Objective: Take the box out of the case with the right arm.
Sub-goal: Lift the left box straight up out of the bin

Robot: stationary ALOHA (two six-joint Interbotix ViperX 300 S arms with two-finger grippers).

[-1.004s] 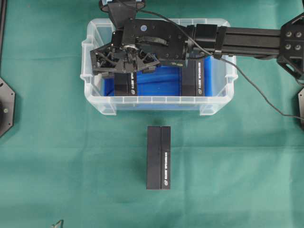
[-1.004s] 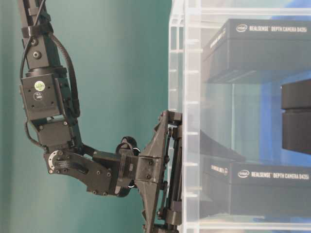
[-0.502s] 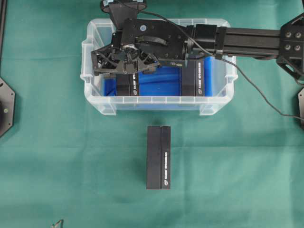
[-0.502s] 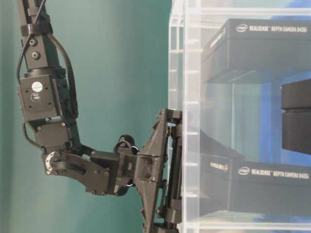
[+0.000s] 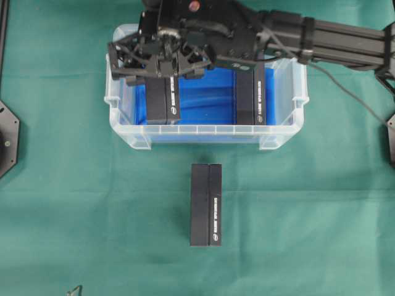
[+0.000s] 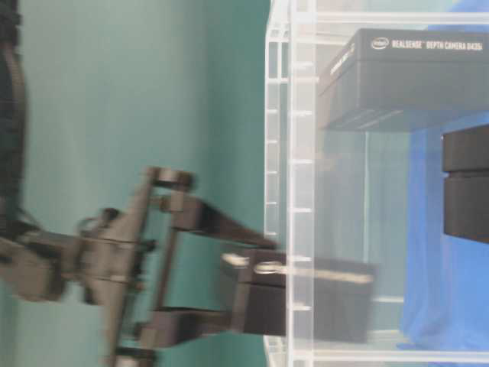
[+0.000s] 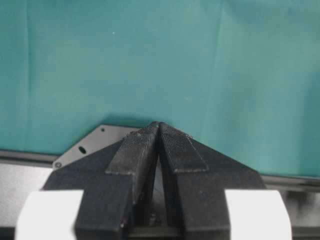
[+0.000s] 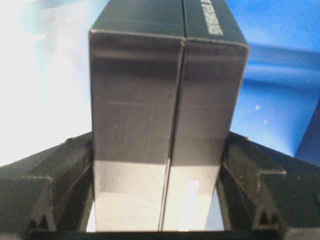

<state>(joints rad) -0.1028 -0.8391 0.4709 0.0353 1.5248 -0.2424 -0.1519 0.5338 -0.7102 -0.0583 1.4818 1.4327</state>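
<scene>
The case (image 5: 203,131) is a clear tub lined with blue cloth (image 5: 207,102). My right gripper (image 5: 162,66) is shut on a black box (image 5: 162,98) at the case's left end, one finger on each long side. In the right wrist view the box (image 8: 160,100) fills the gap between the fingers (image 8: 70,170). In the blurred table-level view the box (image 6: 306,298) is partly above the case's rim (image 6: 279,191), with the right gripper (image 6: 248,283) clamped on its end. My left gripper (image 7: 159,126) is shut on nothing, over green cloth.
A second black box (image 5: 251,98) stands in the right half of the case, under the right arm (image 5: 333,43). Another black box (image 5: 205,205) lies on the green table cloth in front of the case. A black base plate (image 5: 7,139) sits at the left edge.
The right gripper has risen and shifted toward the far side with the box in its grip. The box has come up off the blue cloth and now reaches above the case's rim. The left gripper is unmoved.
</scene>
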